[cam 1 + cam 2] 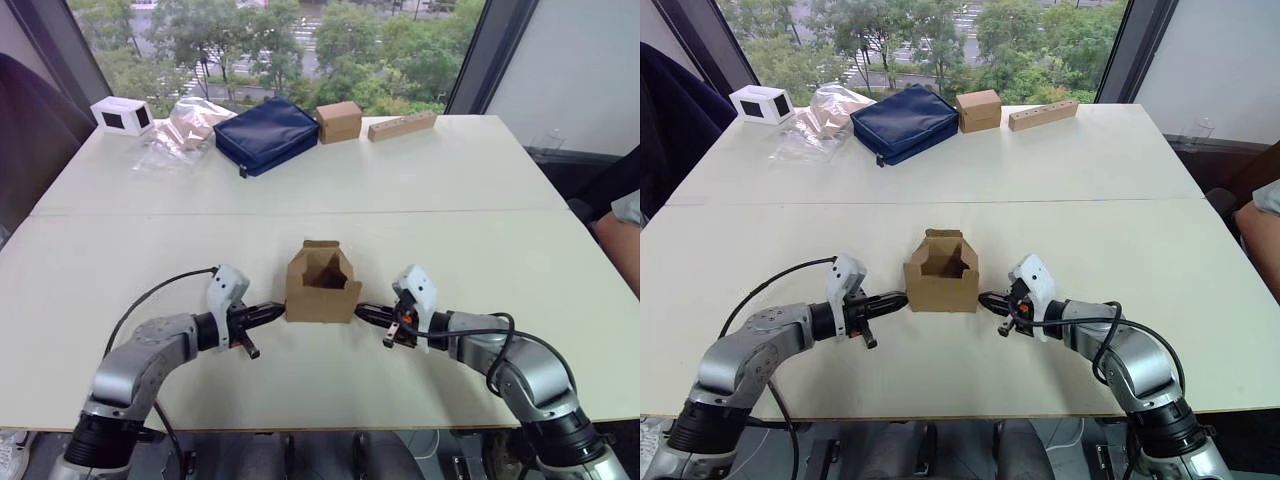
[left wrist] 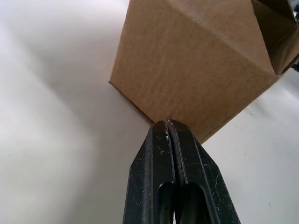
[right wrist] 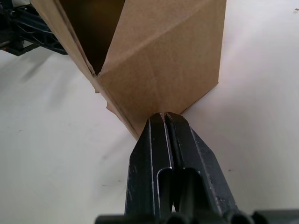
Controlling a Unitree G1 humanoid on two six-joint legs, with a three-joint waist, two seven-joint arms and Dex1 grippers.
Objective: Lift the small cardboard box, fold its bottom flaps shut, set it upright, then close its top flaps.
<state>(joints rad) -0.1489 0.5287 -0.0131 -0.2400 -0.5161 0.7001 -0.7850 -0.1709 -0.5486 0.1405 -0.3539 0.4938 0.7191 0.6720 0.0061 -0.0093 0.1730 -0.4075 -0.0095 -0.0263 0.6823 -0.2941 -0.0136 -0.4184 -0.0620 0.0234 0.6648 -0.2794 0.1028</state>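
Observation:
The small cardboard box stands upright on the white table, near its front middle. Its top flaps are raised and the inside is open to view. The bottom flaps are hidden under it. My left gripper is shut, and its tip presses the box's left wall low down. On the opposite side my right gripper is shut too, its tip against the lower right wall. Neither holds anything between its fingers.
Along the table's far edge lie a white box, a clear plastic bag, a navy pouch, a squarer tan box and a long wooden block. A person's arm shows at the right edge.

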